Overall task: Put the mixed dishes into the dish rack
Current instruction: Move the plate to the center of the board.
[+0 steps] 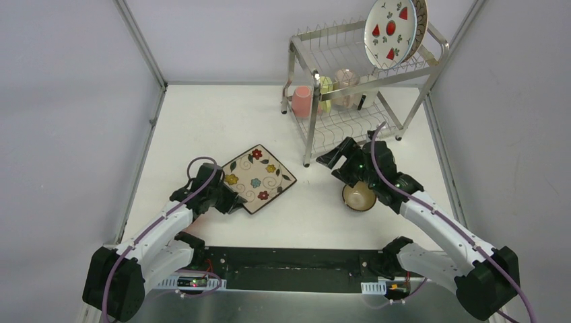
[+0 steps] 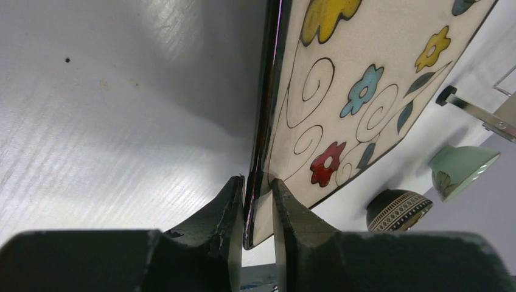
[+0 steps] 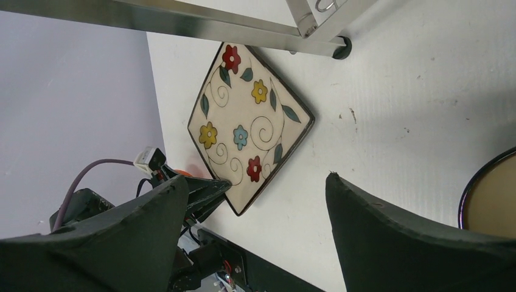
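Note:
The square cream floral plate (image 1: 259,177) lies on the white table, left of centre. My left gripper (image 1: 236,202) is shut on its near-left corner. In the left wrist view the plate's dark rim (image 2: 263,140) fills the narrow gap of that gripper (image 2: 258,182). My right gripper (image 1: 353,165) hovers open over the table just beyond the brown bowl (image 1: 359,196), which stands upright. That bowl's rim (image 3: 487,201) shows at the right edge of the right wrist view, outside the gripper (image 3: 258,177). The silver dish rack (image 1: 306,131) stands at the back right.
Two round plates (image 1: 394,30) stand on the rack's top tier. A pink cup (image 1: 301,101), a yellow-green cup (image 1: 326,94) and a pale cup (image 1: 347,87) sit on the lower tier. A rack foot (image 3: 342,47) is near the square plate. Grey walls close in both sides.

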You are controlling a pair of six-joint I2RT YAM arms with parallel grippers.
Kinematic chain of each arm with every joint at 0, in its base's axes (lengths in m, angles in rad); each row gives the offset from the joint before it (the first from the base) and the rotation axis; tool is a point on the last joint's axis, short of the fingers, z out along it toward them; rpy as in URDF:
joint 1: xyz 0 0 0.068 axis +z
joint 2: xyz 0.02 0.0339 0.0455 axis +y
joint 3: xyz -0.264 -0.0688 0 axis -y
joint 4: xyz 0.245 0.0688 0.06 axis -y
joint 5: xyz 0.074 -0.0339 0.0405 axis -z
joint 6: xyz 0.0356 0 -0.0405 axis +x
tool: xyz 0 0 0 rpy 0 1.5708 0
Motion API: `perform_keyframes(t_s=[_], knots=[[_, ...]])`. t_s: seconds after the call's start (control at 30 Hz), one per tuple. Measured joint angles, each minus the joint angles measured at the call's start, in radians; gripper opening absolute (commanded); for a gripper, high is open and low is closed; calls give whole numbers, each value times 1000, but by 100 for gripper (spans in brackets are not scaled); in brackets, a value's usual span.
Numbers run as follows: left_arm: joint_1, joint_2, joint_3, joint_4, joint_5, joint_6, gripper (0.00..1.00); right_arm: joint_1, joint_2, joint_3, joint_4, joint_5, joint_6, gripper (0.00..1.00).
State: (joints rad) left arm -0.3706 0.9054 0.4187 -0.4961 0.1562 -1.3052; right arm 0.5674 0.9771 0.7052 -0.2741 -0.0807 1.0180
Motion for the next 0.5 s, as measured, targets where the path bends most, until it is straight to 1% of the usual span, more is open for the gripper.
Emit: perform_keyframes(t_s=[0.07, 0.3, 0.4, 0.5], knots=[[-3, 5, 0, -3, -9, -1, 23, 0, 0, 10, -1, 3, -5, 84], [-3, 9, -1, -37, -26, 5, 35, 31, 19, 20, -21, 40, -6, 84], [-3, -7, 9, -45, -25, 13, 46, 58, 55, 20, -34, 43, -7, 84], [-3, -33, 32, -49, -26, 19, 51, 78, 81, 21, -42, 43, -7, 84]])
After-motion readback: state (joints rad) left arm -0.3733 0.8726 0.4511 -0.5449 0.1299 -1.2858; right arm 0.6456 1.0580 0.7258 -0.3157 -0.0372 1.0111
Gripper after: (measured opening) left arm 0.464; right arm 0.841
